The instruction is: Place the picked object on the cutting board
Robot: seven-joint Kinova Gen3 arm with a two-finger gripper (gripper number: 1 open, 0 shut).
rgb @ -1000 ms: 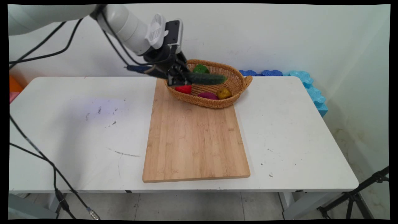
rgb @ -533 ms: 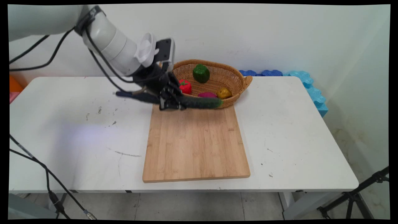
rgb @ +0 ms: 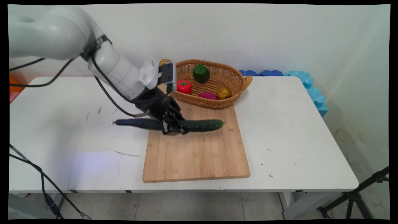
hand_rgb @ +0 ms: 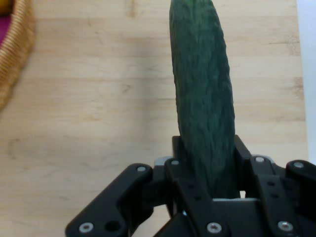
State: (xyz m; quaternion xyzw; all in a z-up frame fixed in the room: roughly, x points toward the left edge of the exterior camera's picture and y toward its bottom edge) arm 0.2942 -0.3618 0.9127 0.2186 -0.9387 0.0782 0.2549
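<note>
Carried out of the basket (rgb: 239,81) since a second ago, held crosswise over the board (rgb: 199,152). Gripper (rgb: 173,129) clamped round the cucumber (rgb: 202,125). Best lowered level, gently.

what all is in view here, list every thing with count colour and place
cucumber: 1, dark green, held level in the gripper over the board's middle and out past its left edge
cutting board: 1, light wood, middle of the table
basket: 1, tan wicker, on the board's far end
pepper: 1, green, in the basket at the back
tomato: 1, red, in the basket's left side
purple vegetable: 1, magenta, basket's near side
yellow vegetable: 1, yellow, beside the purple one
foam mats: several, blue, behind the table's far right corner
table: 1, white
tripod: 1, black, floor at lower right
gripper: 1, black, shut on the cucumber
</note>
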